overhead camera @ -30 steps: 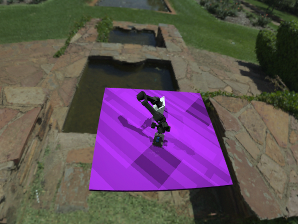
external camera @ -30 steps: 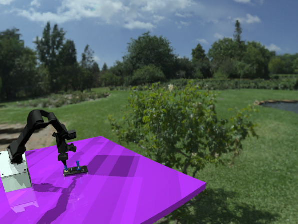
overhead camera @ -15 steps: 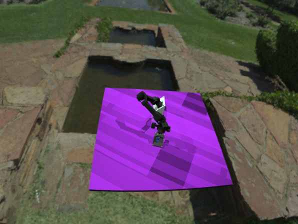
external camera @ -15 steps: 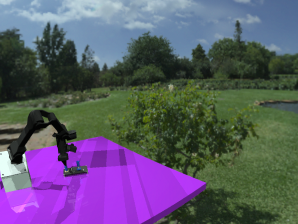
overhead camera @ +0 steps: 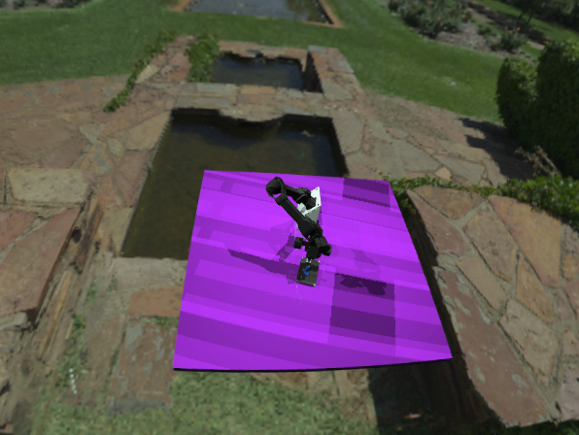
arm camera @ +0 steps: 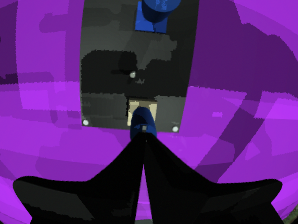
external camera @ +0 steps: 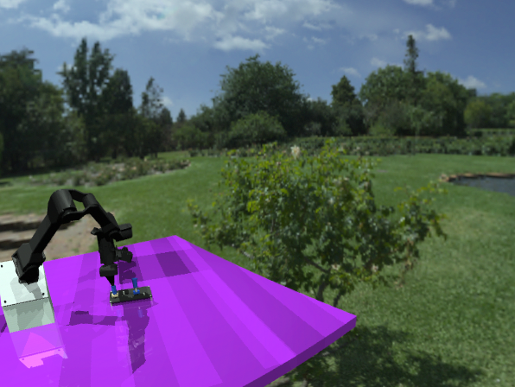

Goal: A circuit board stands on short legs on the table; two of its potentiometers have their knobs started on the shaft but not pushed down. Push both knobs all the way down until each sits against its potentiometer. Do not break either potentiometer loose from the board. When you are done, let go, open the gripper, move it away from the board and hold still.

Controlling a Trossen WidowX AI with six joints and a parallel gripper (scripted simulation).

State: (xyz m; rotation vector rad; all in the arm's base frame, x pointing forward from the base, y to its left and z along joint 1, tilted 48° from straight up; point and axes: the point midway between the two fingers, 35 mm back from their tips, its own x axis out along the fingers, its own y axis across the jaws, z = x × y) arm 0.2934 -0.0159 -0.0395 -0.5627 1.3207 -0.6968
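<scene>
The dark circuit board (overhead camera: pixel 311 280) (external camera: pixel 146 295) (arm camera: pixel 102 110) stands on the purple table. The near knob (external camera: pixel 114 290) (arm camera: pixel 142 120) is blue and sits over a cream potentiometer (arm camera: pixel 150 106) at the board's edge on the arm's side. Whether a gap remains below it cannot be told. The far knob (external camera: pixel 135 282) (arm camera: pixel 161 6) is blue and stands higher, above a blue potentiometer (arm camera: pixel 143 25). My gripper (external camera: pixel 113 284) (arm camera: pixel 144 137) is shut with nothing between its fingers. Its tips are at the top of the near knob, seemingly touching it; they partly hide it.
The purple table (overhead camera: pixel 253 335) (external camera: pixel 225 328) carries shadows of the arm and dark patches. The arm's pale base (overhead camera: pixel 315 206) (external camera: pixel 26 302) stands behind the gripper. Small pale screws (arm camera: pixel 85 122) (arm camera: pixel 175 129) mark the board's near corners.
</scene>
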